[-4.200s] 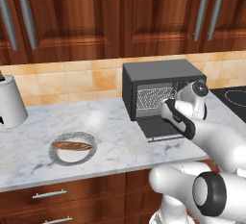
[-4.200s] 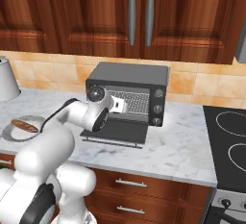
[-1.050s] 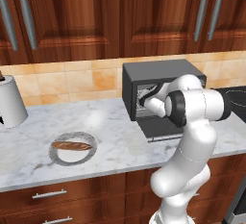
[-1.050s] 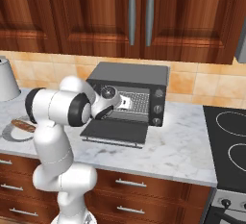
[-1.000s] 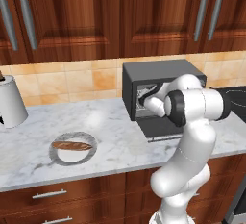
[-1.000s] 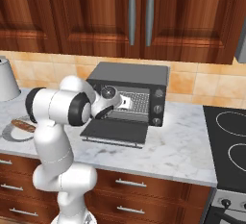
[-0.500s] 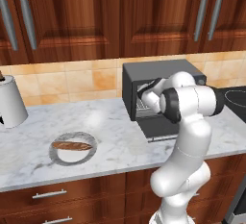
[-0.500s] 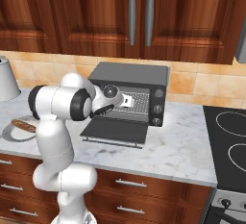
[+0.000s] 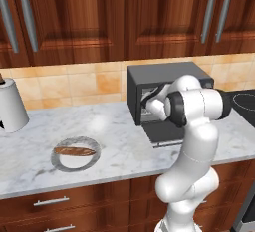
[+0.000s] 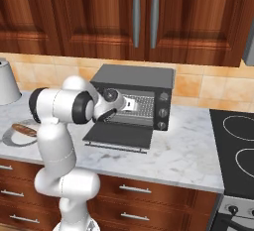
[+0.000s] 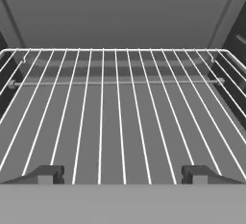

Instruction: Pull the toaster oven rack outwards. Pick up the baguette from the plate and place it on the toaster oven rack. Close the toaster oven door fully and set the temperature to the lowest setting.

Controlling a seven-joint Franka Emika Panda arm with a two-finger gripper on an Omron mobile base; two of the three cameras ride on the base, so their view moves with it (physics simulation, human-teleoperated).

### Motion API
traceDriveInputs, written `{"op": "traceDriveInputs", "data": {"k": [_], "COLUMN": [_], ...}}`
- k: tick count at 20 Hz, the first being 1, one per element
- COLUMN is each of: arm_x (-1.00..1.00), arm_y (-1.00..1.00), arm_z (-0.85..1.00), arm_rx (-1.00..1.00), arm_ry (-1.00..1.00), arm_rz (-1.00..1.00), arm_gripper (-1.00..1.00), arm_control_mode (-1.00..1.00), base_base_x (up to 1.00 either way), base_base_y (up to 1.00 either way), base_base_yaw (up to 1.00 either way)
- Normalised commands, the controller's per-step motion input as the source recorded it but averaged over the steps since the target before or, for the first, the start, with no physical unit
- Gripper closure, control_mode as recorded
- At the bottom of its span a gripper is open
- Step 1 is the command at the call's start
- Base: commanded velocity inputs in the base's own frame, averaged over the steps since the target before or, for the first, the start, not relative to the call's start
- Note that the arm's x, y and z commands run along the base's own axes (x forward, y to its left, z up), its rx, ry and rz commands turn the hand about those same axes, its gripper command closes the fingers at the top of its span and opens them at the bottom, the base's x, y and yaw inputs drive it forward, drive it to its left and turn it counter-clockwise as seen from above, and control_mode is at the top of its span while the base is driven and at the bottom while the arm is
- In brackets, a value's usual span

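Wire rack (image 11: 120,112) is sitting inside the oven (image 10: 139,96), jaws gaping wide, gripping nothing.
Jaws should be closing squarely on the front wire, then pulling straight out.

Franka Panda arm (image 9: 191,141): glossy white, rounded tubular links joined by dark grey to black joint bands, rising from a bulbous white base segment. The gripper (image 11: 123,174) ends in two small, blocky dark grey finger tips (image 11: 45,173). No cables or screws are discernible.
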Motion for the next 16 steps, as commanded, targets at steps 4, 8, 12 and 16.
{"op": "traceDriveInputs", "data": {"k": [4,8,12,16], "arm_x": [-0.81,-1.0,-1.0,-1.0], "arm_y": [-0.15,-0.27,-0.2,-0.1], "arm_z": [-0.55,-0.44,-0.28,-0.16], "arm_rx": [0.23,0.3,0.29,0.24], "arm_ry": [0.31,0.32,0.41,0.49], "arm_rz": [0.11,0.13,0.15,0.16], "arm_gripper": [-1.0,-1.0,-1.0,-1.0], "arm_control_mode": [-1.0,-1.0,-1.0,-1.0], "base_base_x": [0.0,0.0,0.0,0.0], "base_base_y": [0.0,0.0,0.0,0.0], "base_base_yaw": [0.0,0.0,0.0,0.0]}}
